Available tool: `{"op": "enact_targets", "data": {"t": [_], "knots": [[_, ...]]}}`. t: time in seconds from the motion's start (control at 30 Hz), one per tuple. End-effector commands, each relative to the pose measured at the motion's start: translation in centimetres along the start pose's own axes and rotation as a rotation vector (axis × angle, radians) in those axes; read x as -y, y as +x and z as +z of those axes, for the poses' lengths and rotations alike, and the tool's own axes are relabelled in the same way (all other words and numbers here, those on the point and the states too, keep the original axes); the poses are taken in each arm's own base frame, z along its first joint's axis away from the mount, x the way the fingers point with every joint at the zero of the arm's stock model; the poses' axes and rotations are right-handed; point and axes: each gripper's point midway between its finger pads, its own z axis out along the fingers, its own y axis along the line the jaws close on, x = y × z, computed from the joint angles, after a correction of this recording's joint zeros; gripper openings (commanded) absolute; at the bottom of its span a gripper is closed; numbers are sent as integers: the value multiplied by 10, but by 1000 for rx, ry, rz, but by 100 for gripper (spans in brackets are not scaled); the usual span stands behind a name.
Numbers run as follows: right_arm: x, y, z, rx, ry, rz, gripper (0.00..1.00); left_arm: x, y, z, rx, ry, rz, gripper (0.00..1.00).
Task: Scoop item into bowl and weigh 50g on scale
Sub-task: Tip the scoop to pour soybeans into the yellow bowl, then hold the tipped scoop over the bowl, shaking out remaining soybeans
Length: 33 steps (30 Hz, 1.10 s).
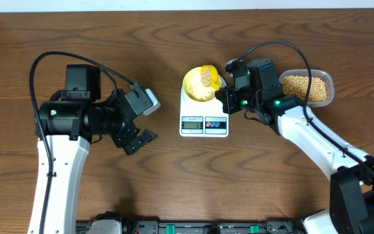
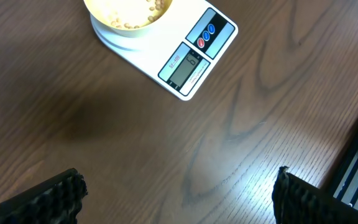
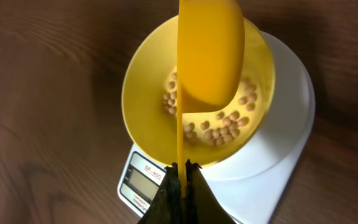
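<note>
Tan beans (image 3: 229,124) lie in the pale-yellow bowl (image 3: 142,93) atop the white scale (image 3: 291,124), the right hand (image 3: 180,180) clamped on a yellow spoon (image 3: 210,56) tilted over them, while the left hand (image 1: 149,121) hangs fingers apart above the counter (image 1: 109,39) left of the scale.

Your left arm (image 1: 60,162) and right arm (image 1: 317,140) have white links and black joint housings. A black cable (image 1: 284,49) loops behind each gripper. Green lights (image 1: 276,102) glow just behind the right gripper (image 1: 223,88). The left gripper (image 2: 179,199) has black ribbed fingers (image 2: 55,199).
</note>
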Motion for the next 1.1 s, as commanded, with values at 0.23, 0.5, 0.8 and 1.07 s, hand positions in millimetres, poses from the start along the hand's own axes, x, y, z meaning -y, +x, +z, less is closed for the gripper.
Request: {"op": "enact_targets", "data": {"t": [0.23,0.5,0.8,1.07], "knots": [[3,0,3,0,23,-19,1,0,-1,-1,7,3,5,98],[3,1,3,-2,23,-19,1,0,-1,-1,7,3,5,98],[3,-1,3,6,22,-22,1,-1,-1,-1,7,2,5,98],[3,-1,3,4,23,-37,1,0,-1,-1,7,3,5,98]]}}
